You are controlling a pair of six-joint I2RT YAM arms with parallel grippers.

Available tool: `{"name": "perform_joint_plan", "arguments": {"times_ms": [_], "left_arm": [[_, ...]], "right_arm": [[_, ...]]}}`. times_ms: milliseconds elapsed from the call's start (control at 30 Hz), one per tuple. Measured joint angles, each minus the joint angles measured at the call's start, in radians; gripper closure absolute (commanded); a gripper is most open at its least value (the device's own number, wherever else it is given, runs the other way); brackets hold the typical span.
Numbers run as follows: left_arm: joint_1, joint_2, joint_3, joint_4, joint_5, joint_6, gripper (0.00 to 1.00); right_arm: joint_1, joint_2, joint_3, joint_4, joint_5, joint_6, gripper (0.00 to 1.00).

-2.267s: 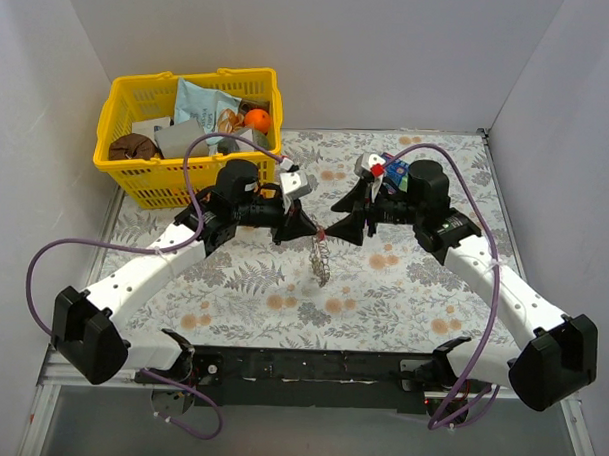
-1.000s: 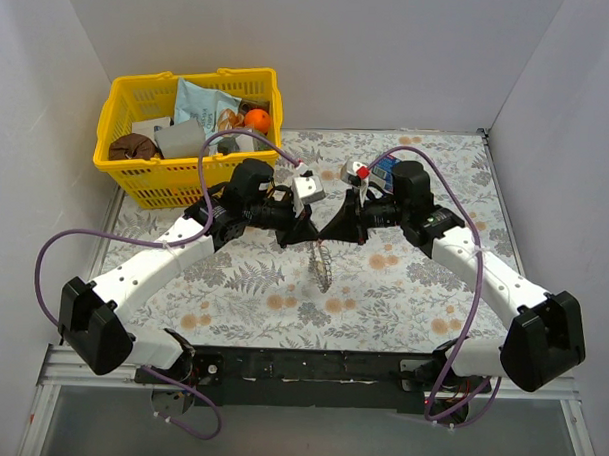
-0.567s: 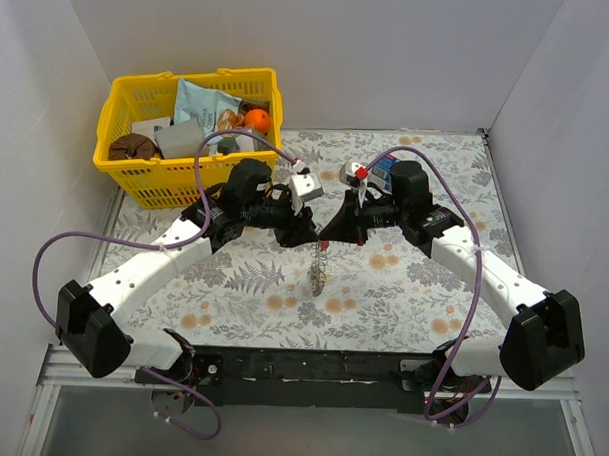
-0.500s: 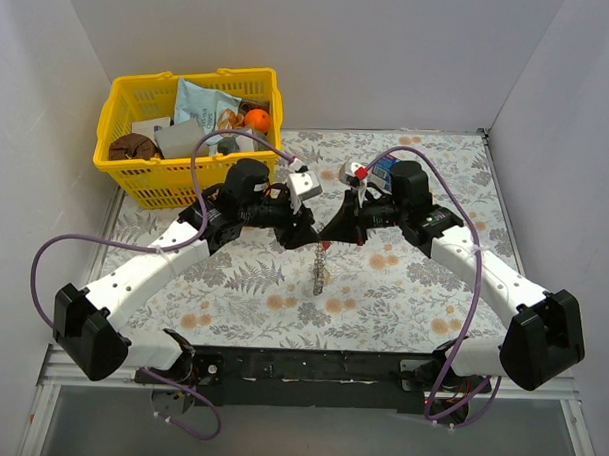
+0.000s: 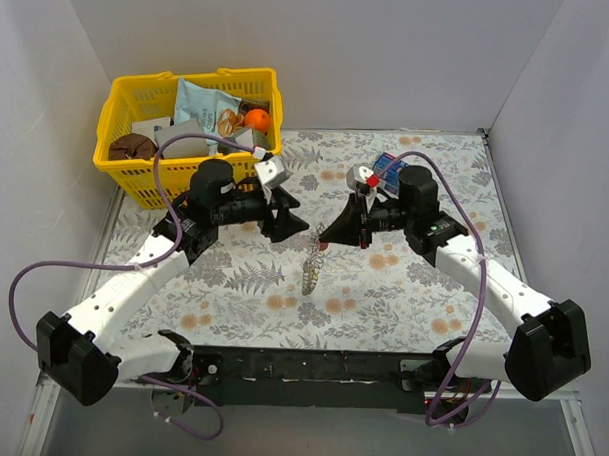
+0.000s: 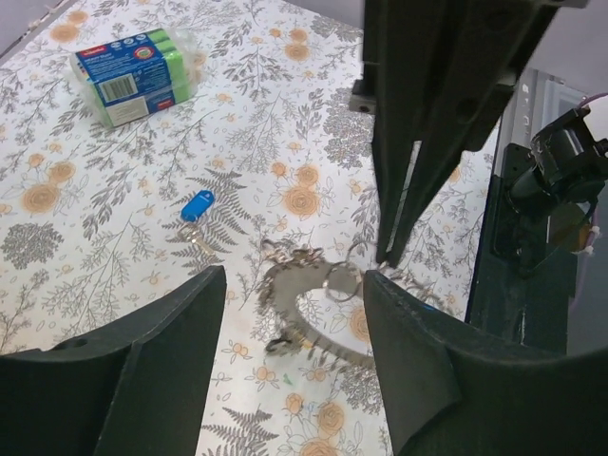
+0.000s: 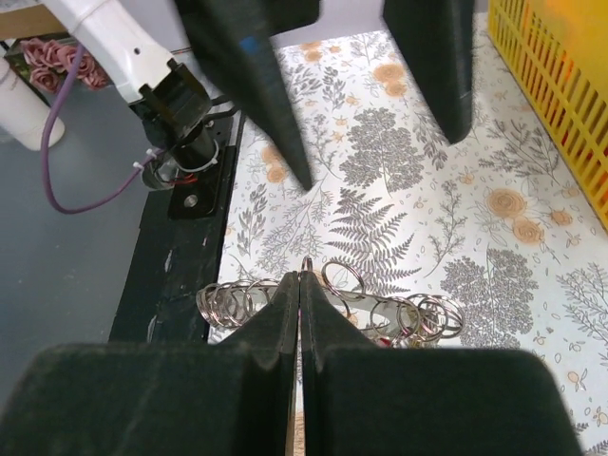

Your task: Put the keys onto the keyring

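Observation:
The keyring [image 5: 312,270], a thin silvery hoop strung with several small rings, hangs from my right gripper [image 5: 325,237], which is shut on it. The right wrist view shows the shut gripper [image 7: 301,277] pinching one small ring, the keyring [image 7: 418,316] spread across behind the tips. My left gripper [image 5: 290,225] stands open to the left, apart from the hoop. Seen from the left wrist, the gripper [image 6: 292,285] is open, and the blurred keyring [image 6: 302,306] hangs beyond it. A blue key [image 6: 197,205] lies on the cloth. Other keys are not clearly visible.
A yellow basket [image 5: 119,170] of odds and ends stands at the back left, its wall [image 7: 551,85] close on the right in the right wrist view. A blue-green packet [image 6: 133,74] lies on the floral cloth, behind the right arm [image 5: 385,167] in the top view.
My left gripper has opened, let go of the keyring and drawn back to the left. The keyring now hangs from the right gripper alone, swung a little lower.

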Motion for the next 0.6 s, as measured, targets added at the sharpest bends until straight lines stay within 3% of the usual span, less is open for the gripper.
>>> {"name": "perform_joint_plan", "arguments": {"times_ms": [167,400,600], "left_arm": [[0.112,-0.033,-0.081,0.088,0.150,-0.056,0.42],[0.119,-0.101,-0.201,0.309,0.351,-0.136,0.42],[0.118,-0.103,-0.226,0.438,0.447,-0.195,0.56]], "right_arm": [[-0.010,-0.051,-0.087,0.132,-0.074,-0.004,0.99],[-0.021,-0.093,-0.183,0.431,-0.143,0.147,0.99],[-0.030,-0.086,-0.248,0.767,-0.172,0.374,0.99]]}}
